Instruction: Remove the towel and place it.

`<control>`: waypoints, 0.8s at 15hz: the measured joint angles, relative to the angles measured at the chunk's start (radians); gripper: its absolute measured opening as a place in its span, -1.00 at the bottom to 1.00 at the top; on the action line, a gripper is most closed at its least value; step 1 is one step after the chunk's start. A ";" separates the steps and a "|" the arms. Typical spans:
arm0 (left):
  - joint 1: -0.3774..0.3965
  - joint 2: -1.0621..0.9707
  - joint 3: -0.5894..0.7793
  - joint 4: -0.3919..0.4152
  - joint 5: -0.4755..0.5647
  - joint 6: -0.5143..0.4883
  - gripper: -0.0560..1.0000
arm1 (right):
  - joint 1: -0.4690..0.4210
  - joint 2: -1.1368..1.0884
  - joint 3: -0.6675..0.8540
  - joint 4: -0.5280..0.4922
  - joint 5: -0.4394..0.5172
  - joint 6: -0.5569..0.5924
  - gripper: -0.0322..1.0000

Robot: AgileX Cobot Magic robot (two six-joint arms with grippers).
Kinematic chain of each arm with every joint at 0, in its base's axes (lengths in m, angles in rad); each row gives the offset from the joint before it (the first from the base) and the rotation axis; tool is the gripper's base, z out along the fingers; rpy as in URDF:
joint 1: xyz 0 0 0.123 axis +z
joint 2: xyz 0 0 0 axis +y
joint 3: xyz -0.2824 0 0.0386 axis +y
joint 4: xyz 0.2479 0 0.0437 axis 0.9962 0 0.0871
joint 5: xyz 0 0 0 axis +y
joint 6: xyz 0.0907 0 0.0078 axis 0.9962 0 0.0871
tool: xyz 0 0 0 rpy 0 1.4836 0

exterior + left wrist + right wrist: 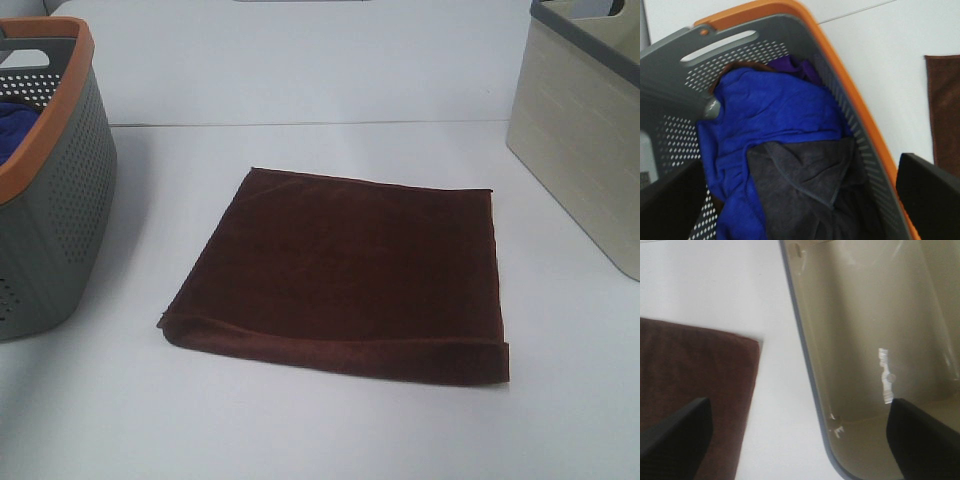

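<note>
We see the towel [345, 275], dark reddish-brown terry folded to a rough square, lying flat on the white worktop [300, 430], our landmark for the rest. On one side of the towel, apart from it, stands a grey perforated basket [60, 240] with an orange rim; on the other side stands a beige bin [585, 150] with a grey rim. Inside the basket lie a blue cloth [770, 107], a dark grey cloth [810, 190] over part of it, and a bit of purple fabric [792, 65]. Our left gripper [805, 200] hangs above the basket, jaws spread wide and holding nothing. Our right gripper [800, 440] hangs between the towel's edge and the bin, likewise spread and holding nothing.
</note>
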 joint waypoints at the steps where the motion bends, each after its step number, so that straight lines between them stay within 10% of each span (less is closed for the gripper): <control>1: 0.047 -0.032 0.041 0.000 0.000 -0.003 0.98 | 0.000 -0.020 0.001 -0.024 0.001 0.000 0.67; 12: 0.125 -0.750 0.875 0.053 -0.286 -0.085 0.98 | 0.000 -0.948 0.896 -0.034 0.001 0.000 0.67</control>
